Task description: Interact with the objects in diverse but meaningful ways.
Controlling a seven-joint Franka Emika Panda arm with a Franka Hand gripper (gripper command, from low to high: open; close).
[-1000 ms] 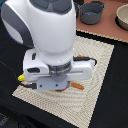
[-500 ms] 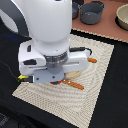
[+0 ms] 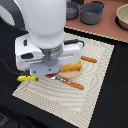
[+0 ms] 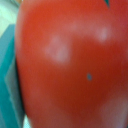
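— Red is filling the wrist view: the tomato (image 4: pixel 70 65) is sitting right up against the camera.
— And the gripper?
— It is holding the tomato as it is hanging low over the mat (image 3: pixel 95 75).
— Anything else showing?
— The loaf (image 3: pixel 72 66) and two wooden-handled utensils (image 3: pixel 89 59) (image 3: pixel 70 83) are lying beside it, the banana (image 3: pixel 27 78) at the mat's edge, pots (image 3: pixel 91 13) behind.

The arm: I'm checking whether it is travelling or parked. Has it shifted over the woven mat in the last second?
Yes. Against the woven mat, the arm has drifted toward the exterior view's left, uncovering more of the bread loaf.
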